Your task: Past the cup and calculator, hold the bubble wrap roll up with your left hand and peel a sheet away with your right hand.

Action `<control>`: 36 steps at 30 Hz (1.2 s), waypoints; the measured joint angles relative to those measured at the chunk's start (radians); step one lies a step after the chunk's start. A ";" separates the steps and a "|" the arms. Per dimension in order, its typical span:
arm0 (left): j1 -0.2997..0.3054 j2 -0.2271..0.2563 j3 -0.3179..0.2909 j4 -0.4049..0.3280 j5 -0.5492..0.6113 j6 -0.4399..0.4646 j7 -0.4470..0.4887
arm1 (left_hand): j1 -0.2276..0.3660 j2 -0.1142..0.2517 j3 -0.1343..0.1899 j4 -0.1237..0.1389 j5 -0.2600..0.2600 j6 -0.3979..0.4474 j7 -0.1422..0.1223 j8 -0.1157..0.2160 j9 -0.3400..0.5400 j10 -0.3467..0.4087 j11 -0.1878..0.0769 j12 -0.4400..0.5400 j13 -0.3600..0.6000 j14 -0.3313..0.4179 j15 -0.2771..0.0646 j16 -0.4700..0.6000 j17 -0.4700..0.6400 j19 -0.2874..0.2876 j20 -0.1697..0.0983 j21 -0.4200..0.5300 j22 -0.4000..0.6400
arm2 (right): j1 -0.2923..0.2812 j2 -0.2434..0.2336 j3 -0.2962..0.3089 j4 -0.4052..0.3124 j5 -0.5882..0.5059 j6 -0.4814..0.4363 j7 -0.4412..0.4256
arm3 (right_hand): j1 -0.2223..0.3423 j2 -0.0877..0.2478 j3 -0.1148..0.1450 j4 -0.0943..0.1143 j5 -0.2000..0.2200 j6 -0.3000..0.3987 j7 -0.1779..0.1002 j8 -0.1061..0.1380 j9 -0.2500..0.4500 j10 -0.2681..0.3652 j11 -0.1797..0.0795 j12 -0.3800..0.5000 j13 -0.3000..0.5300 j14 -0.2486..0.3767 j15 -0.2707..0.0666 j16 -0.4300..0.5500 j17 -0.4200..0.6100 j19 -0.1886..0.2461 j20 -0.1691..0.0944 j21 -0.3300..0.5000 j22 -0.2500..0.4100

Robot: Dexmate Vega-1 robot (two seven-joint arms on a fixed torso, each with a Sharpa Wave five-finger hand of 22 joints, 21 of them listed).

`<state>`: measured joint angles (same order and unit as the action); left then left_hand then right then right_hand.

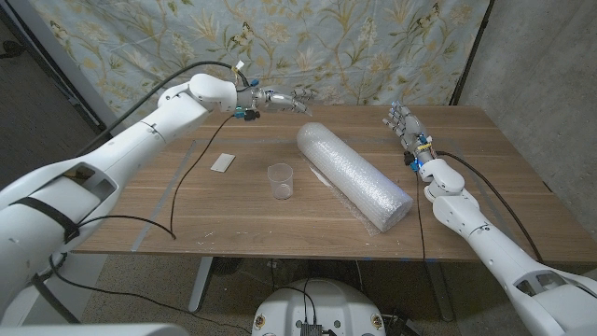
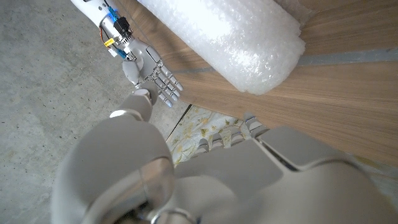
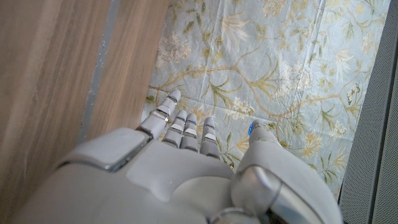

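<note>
Bubble wrap roll (image 1: 353, 174) is seen lying on its side across the wooden table (image 1: 485, 201), untouched by either hand, so the task is judged to be at its approach step: nothing is lifted and no sheet is peeled yet.

Nearest the robot, the clear plastic cup (image 1: 280, 180) is found upright, below and slightly left of the left hand's reach and just beside the roll's long flank. A small flat white item (image 1: 222, 163), taken to be the calculator though too small to be sure, is placed on the left arm's side of the cup.

The right hand (image 1: 402, 122) is held above the table with fingers extended and slightly apart, holding nothing; the roll's near end lies below it and toward the robot, its far end off to that hand's left. In the right wrist view the fingers (image 3: 180, 127) are seen reaching past the table's far edge toward the floral curtain (image 3: 280, 68).

Farthest, the left hand (image 1: 287, 101) is stretched out in the air past the cup, fingers extended and empty, with the roll's far end just below and to its right. In the left wrist view that end (image 2: 249, 50) is shown close ahead.

Next, the left hand is judged to need lowering under or around the far end to raise it, while the right hand is brought in to find a loose edge.
</note>
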<state>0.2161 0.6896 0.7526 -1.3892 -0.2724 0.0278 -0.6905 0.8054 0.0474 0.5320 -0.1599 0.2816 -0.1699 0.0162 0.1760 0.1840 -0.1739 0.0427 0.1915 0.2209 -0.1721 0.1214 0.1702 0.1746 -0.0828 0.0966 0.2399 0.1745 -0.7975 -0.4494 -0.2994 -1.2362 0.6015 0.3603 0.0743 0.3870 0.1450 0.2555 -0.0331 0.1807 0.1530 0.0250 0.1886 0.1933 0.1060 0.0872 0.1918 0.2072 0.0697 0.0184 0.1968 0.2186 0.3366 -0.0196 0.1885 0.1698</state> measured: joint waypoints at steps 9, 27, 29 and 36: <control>-0.075 -0.023 0.059 0.048 0.040 -0.020 -0.067 | 0.000 0.000 -0.010 0.002 0.000 -0.005 0.005 0.000 0.000 0.002 0.008 0.000 0.000 0.000 0.011 0.000 0.000 -0.009 -0.002 -0.004 0.000 | 0.013 0.002 -0.001 0.016 0.000 -0.008 -0.001 | -0.004 0.004 0.000 0.000 0.000 -0.011 0.000 -0.004 0.000 -0.005 0.005 0.000 0.000 -0.003 0.003 0.000 0.003 0.000 0.000 0.000 0.000; -0.162 -0.056 0.132 0.077 0.101 -0.053 -0.161 | 0.004 -0.004 -0.017 0.000 0.000 -0.005 0.052 0.014 0.000 0.002 0.008 0.016 0.005 0.001 0.011 0.008 0.004 -0.005 0.002 -0.012 0.005 | 0.018 -0.004 0.000 0.016 0.001 -0.024 -0.018 | -0.004 0.004 0.004 -0.004 0.000 -0.043 0.011 -0.008 0.000 -0.023 0.012 0.000 0.000 -0.023 0.016 0.000 0.002 -0.023 0.003 0.000 0.000; -0.169 -0.057 0.138 0.075 0.106 -0.053 -0.171 | 0.004 -0.004 -0.017 0.000 0.000 -0.005 0.052 0.014 0.000 0.002 0.008 0.016 0.005 0.001 0.011 0.008 0.005 -0.005 0.002 -0.012 0.005 | 0.019 -0.007 0.001 0.014 0.001 -0.027 -0.018 | -0.004 0.004 0.004 -0.004 0.000 -0.043 0.011 -0.008 0.000 -0.023 0.012 0.000 0.000 -0.023 0.016 0.000 0.002 -0.025 0.000 0.000 0.000; -0.189 -0.057 0.159 0.055 0.124 -0.053 -0.202 | 0.005 -0.005 -0.025 0.000 0.000 -0.005 0.052 0.014 0.000 0.002 0.008 0.016 0.005 0.001 0.011 0.008 0.005 -0.005 0.002 -0.019 0.005 | 0.017 -0.020 0.003 0.002 0.001 -0.040 -0.023 | -0.004 0.004 0.004 -0.004 0.000 -0.047 0.015 -0.008 0.000 -0.032 0.011 0.000 0.006 -0.027 0.020 0.000 0.002 -0.025 0.000 0.000 0.000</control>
<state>0.0270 0.6322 0.9117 -1.3342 -0.1483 -0.0251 -0.8929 0.8107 0.0420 0.5072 -0.1599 0.2816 -0.1751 0.0680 0.1896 0.1838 -0.1716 0.0502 0.2072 0.2257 -0.1716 0.1322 0.1781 0.1795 -0.0875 0.0985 0.2209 0.1795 -0.7808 -0.4691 -0.2962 -1.2346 0.6022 0.3205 0.0518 0.3829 0.1493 0.2596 -0.0372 0.1807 0.1062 0.0396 0.1801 0.1930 0.0740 0.0980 0.1918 0.2128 0.0431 0.0379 0.1968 0.2209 0.3115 -0.0197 0.1886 0.1698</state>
